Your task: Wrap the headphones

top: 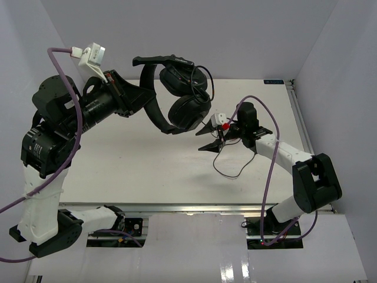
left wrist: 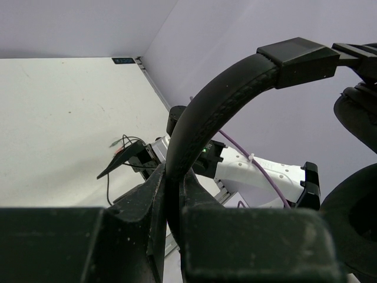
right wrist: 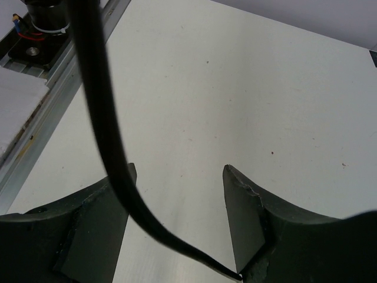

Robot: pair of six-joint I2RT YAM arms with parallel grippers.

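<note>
left wrist view: your left gripper pinches the headphones by the band. your right gripper gapes wide, the cord running across it.

Showed black throughout on the headphones, with a fine pebbled grain along the headband. Matched that black in the thin cord, save for a red plug. Wore dull, dusty black on the left gripper and right gripper. Mixed white shells with black joints on the left arm and right arm. Ran purple along the cables. Lay off-white, faintly speckled, across the table; stood pale lilac-grey on the walls.
</note>
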